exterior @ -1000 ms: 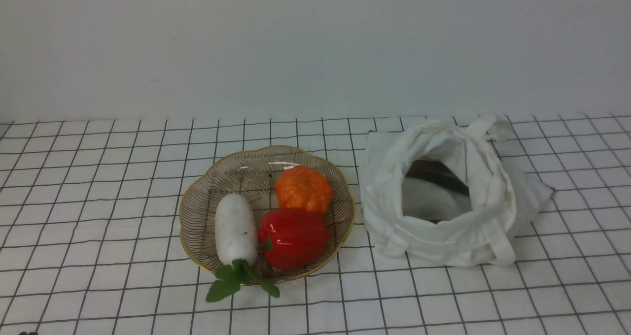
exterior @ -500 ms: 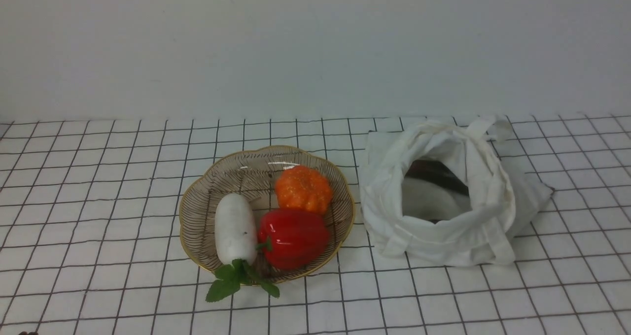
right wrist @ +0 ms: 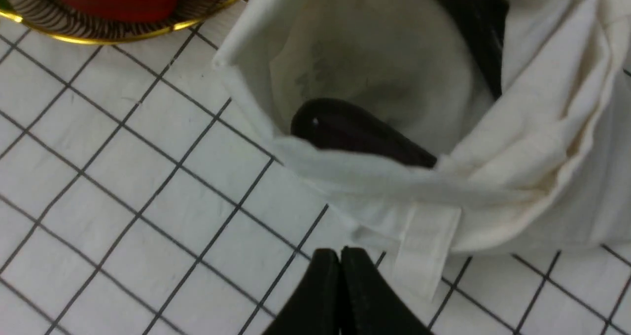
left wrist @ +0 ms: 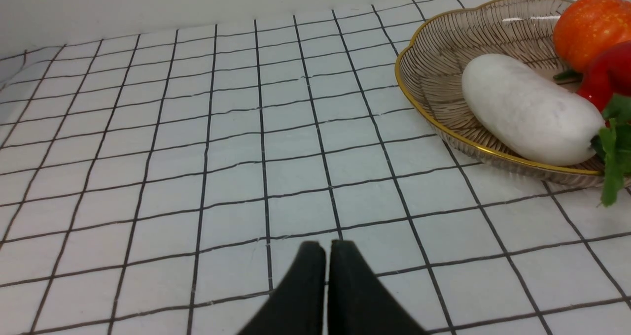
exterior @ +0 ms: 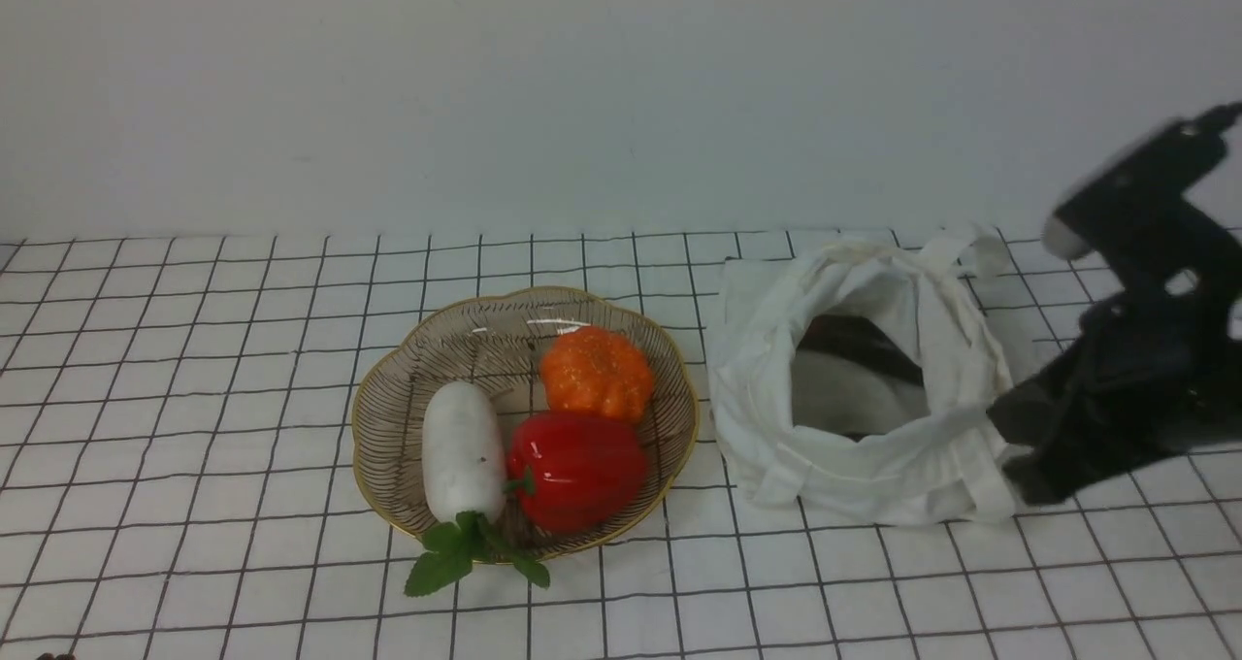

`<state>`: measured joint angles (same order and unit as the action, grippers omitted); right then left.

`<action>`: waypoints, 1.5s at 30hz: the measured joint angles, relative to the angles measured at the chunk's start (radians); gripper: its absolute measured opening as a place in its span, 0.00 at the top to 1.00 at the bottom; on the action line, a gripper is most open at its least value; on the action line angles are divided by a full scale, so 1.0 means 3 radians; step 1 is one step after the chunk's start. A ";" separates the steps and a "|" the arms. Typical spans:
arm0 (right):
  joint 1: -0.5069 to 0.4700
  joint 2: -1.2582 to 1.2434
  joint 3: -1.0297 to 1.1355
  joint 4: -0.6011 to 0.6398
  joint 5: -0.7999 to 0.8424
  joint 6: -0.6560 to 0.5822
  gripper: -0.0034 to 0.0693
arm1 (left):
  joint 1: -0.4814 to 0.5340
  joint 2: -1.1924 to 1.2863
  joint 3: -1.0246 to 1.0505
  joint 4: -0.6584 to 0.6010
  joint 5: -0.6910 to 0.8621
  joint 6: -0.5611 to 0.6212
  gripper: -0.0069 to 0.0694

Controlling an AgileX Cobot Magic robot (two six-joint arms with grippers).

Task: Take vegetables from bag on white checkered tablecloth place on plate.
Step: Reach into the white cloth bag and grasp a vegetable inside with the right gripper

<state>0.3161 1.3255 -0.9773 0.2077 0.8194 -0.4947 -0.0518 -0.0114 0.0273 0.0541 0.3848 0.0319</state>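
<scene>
The dark glossy eggplant (exterior: 859, 340) lies inside the open white bag (exterior: 873, 490) on the checkered tablecloth (exterior: 194, 349). In the right wrist view its rounded end (right wrist: 355, 133) shows just behind the bag's near fold (right wrist: 542, 177). My right gripper (right wrist: 340, 256) is shut and empty, hovering just outside that fold. In the front view it (exterior: 1029, 456) is a blurred black shape at the bag's right side. The scalloped plate (exterior: 388, 388) stands left of the bag. My left gripper (left wrist: 328, 246) is shut and empty over bare cloth, left of the plate (left wrist: 429, 69).
On the plate lie a white radish (exterior: 463, 451) with green leaves, a red bell pepper (exterior: 577, 466) and an orange pumpkin (exterior: 597, 369). A white wall stands behind the table. The bag's flat handle (right wrist: 429, 246) hangs down near my right gripper.
My right arm has come into the front view from the right and now sits at the bag's right side. The bag, plate and vegetables have not moved.
</scene>
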 joint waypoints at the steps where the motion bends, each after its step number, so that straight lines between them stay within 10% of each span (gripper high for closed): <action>1: 0.0000 0.0033 0.0000 0.0000 -0.0004 -0.0012 0.97 | 0.0000 0.0000 0.0000 0.0000 0.0000 0.0000 0.92; 16: 0.0000 0.1805 -0.1262 -0.0082 -0.0227 -0.0262 0.92 | 0.0000 0.0000 0.0000 0.0000 0.0000 0.0000 0.92; 32: 0.0000 0.2590 -0.1706 -0.0544 -0.0962 -0.0286 0.31 | 0.0000 0.0000 0.0000 0.0000 0.0000 0.0000 0.92; 42: 0.0000 0.2783 -0.1740 -0.0817 -0.1048 -0.0296 0.28 | 0.0000 0.0000 0.0000 0.0000 0.0000 0.0000 0.92; 45: 0.0000 0.2783 -0.1756 -0.0842 -0.1039 -0.0268 0.41 | 0.0000 0.0000 0.0000 0.0000 0.0000 0.0000 0.92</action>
<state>0.3161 2.1604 -1.5042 -0.0449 0.5076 -0.5750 -0.0518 -0.0114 0.0273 0.0541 0.3848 0.0319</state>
